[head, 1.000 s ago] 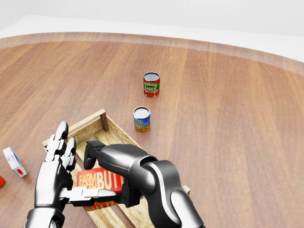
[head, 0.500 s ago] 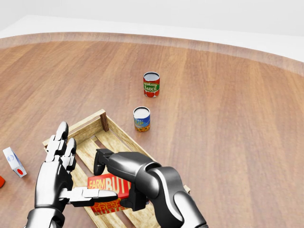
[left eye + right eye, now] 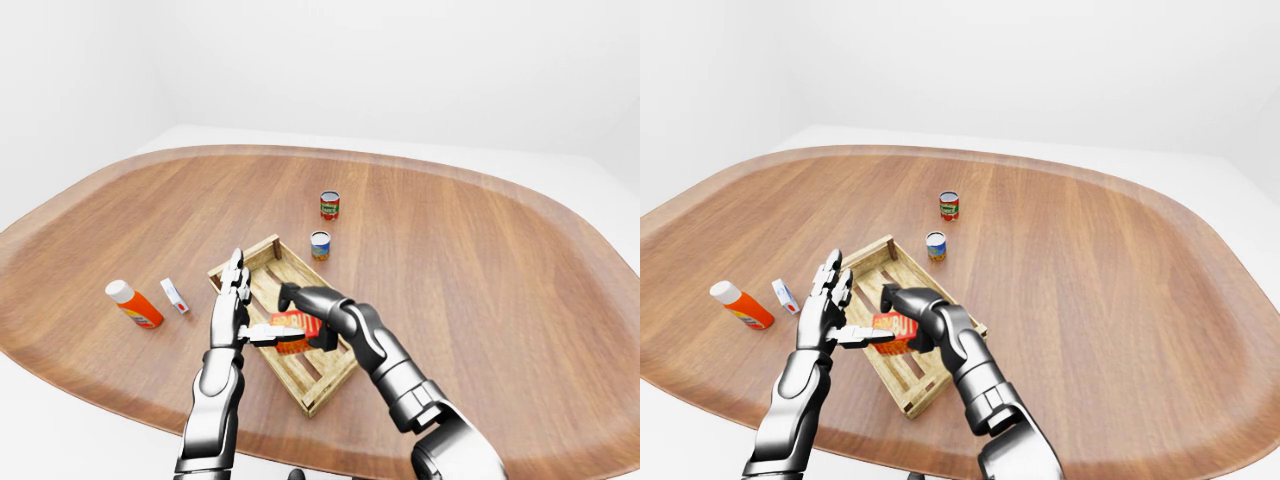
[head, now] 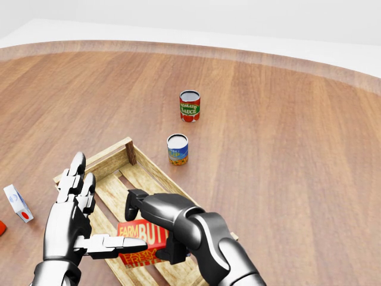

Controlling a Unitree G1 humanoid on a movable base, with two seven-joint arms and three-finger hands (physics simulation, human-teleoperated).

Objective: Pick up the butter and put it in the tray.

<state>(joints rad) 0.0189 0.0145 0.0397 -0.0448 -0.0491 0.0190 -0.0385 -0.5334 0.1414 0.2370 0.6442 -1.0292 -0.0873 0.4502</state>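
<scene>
Lower left in the head view, the red cardboard butter box [image 4: 138, 237] is held just above the slatted wooden tray [image 4: 122, 152]. The glossy right hand [image 4: 156, 221] curls over it, gripping it; the left hand [image 4: 76, 221] is spread open alongside. Bare, smooth wooden tabletop [image 4: 286, 155] stretches rightward.

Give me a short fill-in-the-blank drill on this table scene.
1. The right hand holds the butter over the wooden ____.
2. The left hand is ____, fingers spread.
3. Above the tray in the head view stand ____ cans.
4. The tomato sauce can has a ____ label.

Missing words: tray; open; two; red
</scene>
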